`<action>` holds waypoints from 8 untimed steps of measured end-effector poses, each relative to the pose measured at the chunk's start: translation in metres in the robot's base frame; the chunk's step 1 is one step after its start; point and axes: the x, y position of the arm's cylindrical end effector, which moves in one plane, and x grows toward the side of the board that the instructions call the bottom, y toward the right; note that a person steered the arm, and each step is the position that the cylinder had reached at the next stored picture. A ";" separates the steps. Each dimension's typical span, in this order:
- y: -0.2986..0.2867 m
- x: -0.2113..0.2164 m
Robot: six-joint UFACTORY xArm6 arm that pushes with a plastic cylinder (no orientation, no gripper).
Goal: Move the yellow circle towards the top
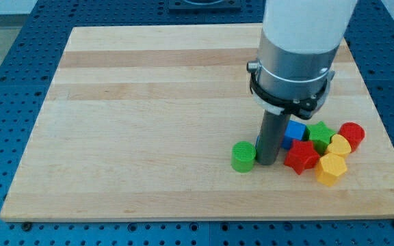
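Note:
The yellow circle lies at the view's lower right, in a cluster with a yellow hexagon, a red star, a green star, a blue block and a red circle. My tip rests on the board just right of a green circle and left of the red star. The yellow circle is well to the right of my tip, with the red star between them.
The wooden board sits on a blue perforated table. The arm's grey and white body hangs over the board's right half and hides part of the blue block.

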 end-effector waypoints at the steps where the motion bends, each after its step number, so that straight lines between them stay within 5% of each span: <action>1: 0.038 0.073; 3: 0.083 0.063; 5: 0.099 -0.064; 8: 0.087 -0.059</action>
